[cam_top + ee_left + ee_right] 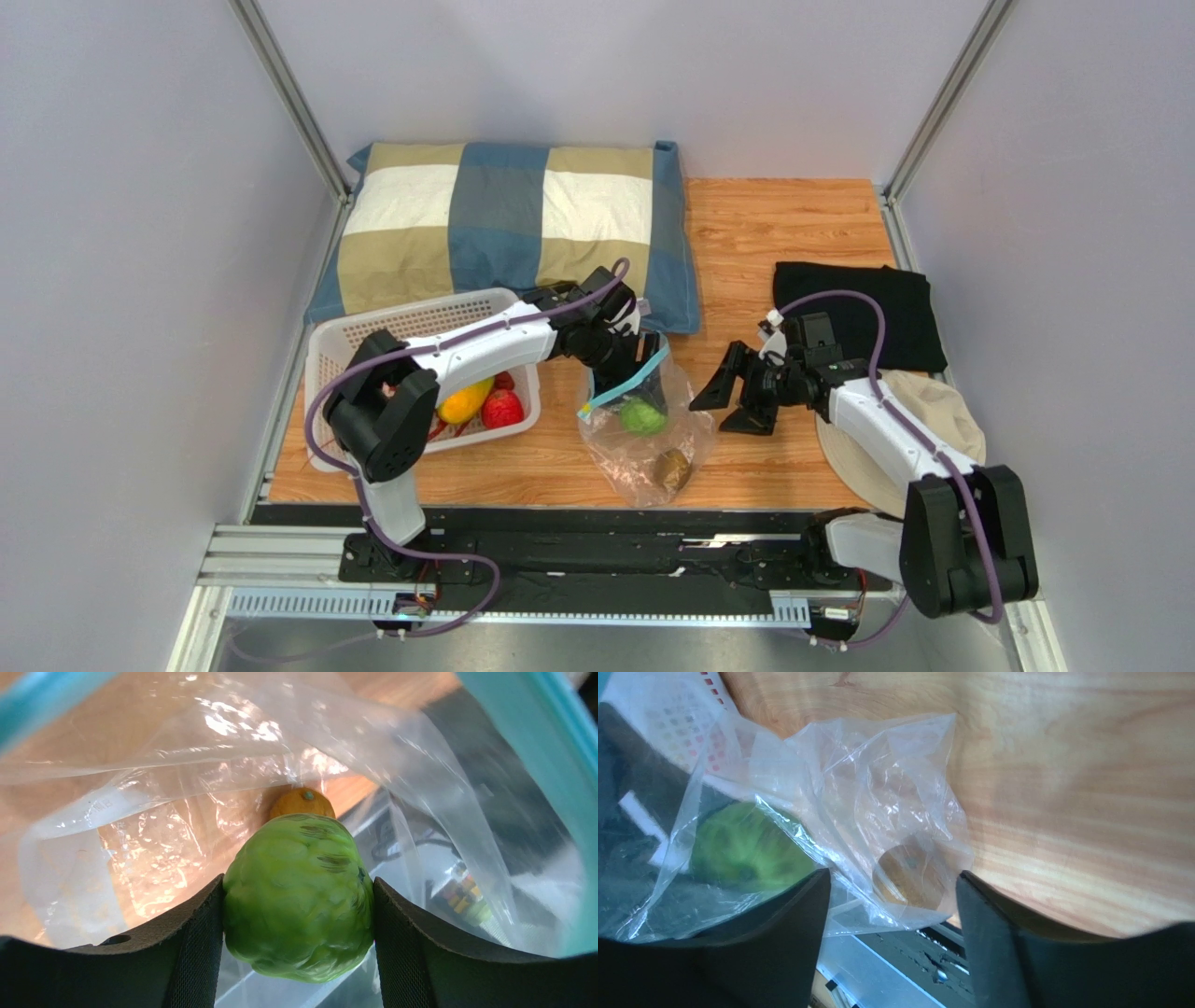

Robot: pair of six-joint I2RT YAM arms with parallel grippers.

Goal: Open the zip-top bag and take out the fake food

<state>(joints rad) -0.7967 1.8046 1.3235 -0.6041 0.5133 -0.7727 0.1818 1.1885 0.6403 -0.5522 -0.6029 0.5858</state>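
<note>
The left claw (299, 882) is down inside the mouth of the bag (617, 451). Its two pads press on either side of the green ball (298, 903), so the fingers stand fairly wide but have a grip on it. The right claw (892, 882) hangs just beside the bag, spread open and holding nothing. The bag lies on the table (765, 238) near the front edge, its blue zip strip (627, 381) lifted around the left fingers. A small brownish piece (673, 469) sits at its closed end. A mango (466, 401) and a strawberry (502, 409) already lie in the white basket (407, 325).

The main risk is that nothing pins the bag down. If the left claw lifts now, the loose plastic may ride up with the ball and drag the brown piece along. I cannot tell whether film is caught under a pad — if it is, the bag will surely follow. The ball is also round, so a grip off its widest part could let it squirt back into the bag.
</note>
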